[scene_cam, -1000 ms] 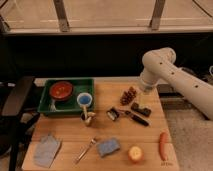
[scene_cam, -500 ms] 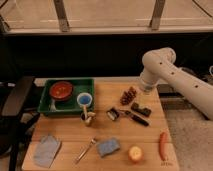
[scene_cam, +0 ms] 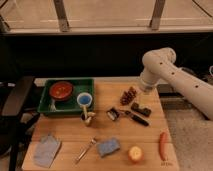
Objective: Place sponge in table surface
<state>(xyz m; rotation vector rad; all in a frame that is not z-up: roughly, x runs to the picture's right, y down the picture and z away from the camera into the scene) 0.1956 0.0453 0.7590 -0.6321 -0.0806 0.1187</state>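
Observation:
The blue sponge (scene_cam: 108, 147) lies flat on the wooden table (scene_cam: 65, 131), near the front edge at the middle. My white arm reaches in from the right and bends down over the right part of the table. The dark gripper (scene_cam: 141, 107) hangs below the wrist, well above the table beside a black-handled tool (scene_cam: 129, 115). It is well behind and to the right of the sponge and apart from it.
A green tray (scene_cam: 46, 106) at the back left holds a red bowl (scene_cam: 61, 90) and a blue cup (scene_cam: 84, 100). Also on the table are a brown cluster (scene_cam: 129, 95), a small yellow object (scene_cam: 88, 118), a fork (scene_cam: 86, 150), a grey-blue cloth (scene_cam: 46, 150), an orange fruit (scene_cam: 135, 154) and a sausage (scene_cam: 162, 144). A dark chair (scene_cam: 12, 107) stands at the left.

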